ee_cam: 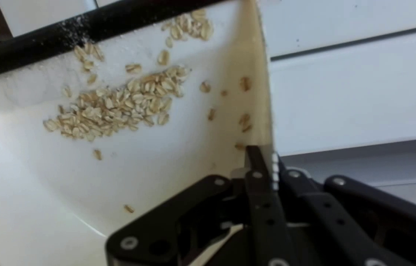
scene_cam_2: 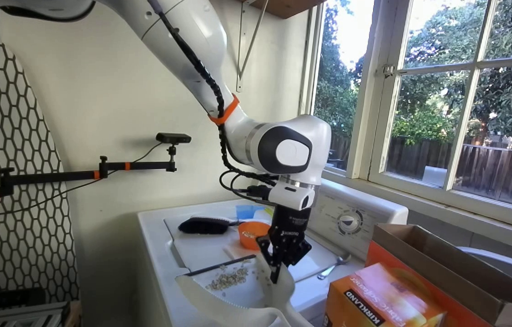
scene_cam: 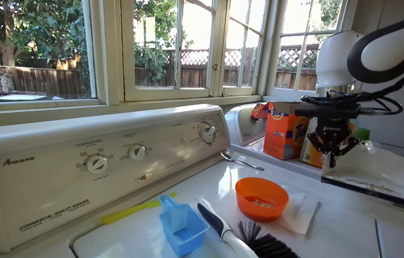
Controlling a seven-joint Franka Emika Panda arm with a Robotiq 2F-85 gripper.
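Note:
My gripper [scene_cam: 332, 162] points down and is shut on the thin side wall of a white dustpan [scene_cam: 395, 161]. In the wrist view, one finger of the gripper [ee_cam: 268, 155] is inside the pan and one outside, with the wall's toothed edge between them. The dustpan [ee_cam: 64, 162] has a black front lip and holds a loose pile of oat flakes [ee_cam: 119, 107], with stray flakes near the wall. In an exterior view the gripper [scene_cam_2: 275, 274] sits at the side of the dustpan [scene_cam_2: 206, 303]. I cannot tell whether the pan rests on the surface.
On the white washer [scene_cam: 55, 172] are an orange bowl [scene_cam: 262, 200] with flakes inside, a paper napkin [scene_cam: 300, 216], a brush [scene_cam: 236, 236], a blue scoop [scene_cam: 184, 233], a yellow utensil [scene_cam: 133, 210] and a spoon [scene_cam: 243, 163]. A Tide box [scene_cam: 280, 138] and Kirkland box [scene_cam_2: 383, 295] stand nearby.

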